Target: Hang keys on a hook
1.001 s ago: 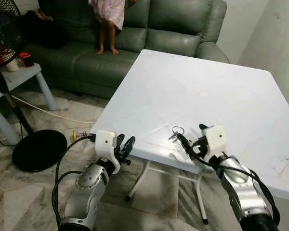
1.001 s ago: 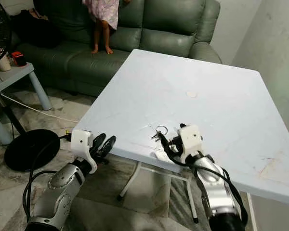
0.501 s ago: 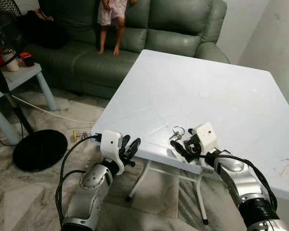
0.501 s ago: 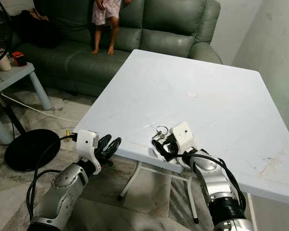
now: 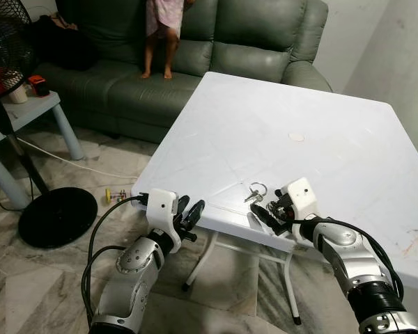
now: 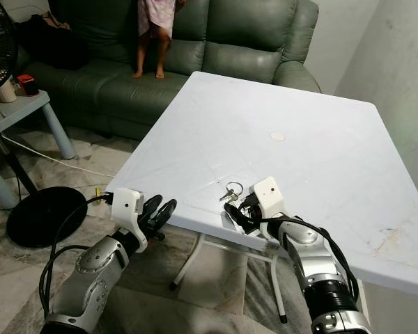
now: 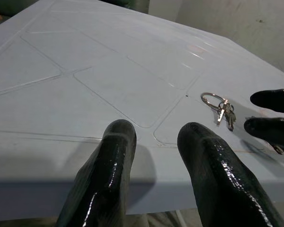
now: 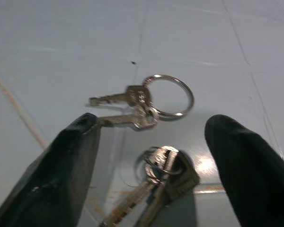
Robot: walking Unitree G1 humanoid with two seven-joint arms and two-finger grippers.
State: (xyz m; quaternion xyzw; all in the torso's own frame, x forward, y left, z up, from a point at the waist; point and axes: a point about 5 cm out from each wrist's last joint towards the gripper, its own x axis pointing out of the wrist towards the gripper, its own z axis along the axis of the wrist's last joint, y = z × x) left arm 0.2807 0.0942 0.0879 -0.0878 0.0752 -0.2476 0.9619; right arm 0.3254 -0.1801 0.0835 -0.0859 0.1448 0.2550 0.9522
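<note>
Left eye view: white worktop point(image 5: 320, 118) with keys point(image 5: 254, 193) lying flat near its front edge, ring toward the far side. Right claw point(image 5: 265, 212) sits low on the worktop just in front of the keys, fingers spread, nothing pinched. Left claw point(image 5: 187, 214) hangs just off the front left corner, about level with the edge, fingers slightly apart and empty. A person point(image 5: 164, 31) stands on the green sofa point(image 5: 251, 42) beyond the far edge. Fan base point(image 5: 56, 216) on the floor to the left, beside a small side table point(image 5: 28, 111).

Right eye view: same layout. Keys point(image 6: 231, 192) just beyond the right claw point(image 6: 238, 211); left claw point(image 6: 157, 212) off the corner.

Left wrist view: two black fingers point(image 7: 109, 175) with a gap between them, level with the worktop's edge point(image 7: 61, 189). Keys point(image 7: 220, 106) lie further in, with the right claw's fingertips point(image 7: 272, 113) just beside them.

Right wrist view: fingers point(image 8: 61, 175) wide apart. Keys point(image 8: 142, 106) on the worktop between and ahead of the tips: two blades on one ring, one blade touching or nearly touching a fingertip. A second small metal bunch point(image 8: 161, 189) lies nearer the wrist; cannot tell what it is.
</note>
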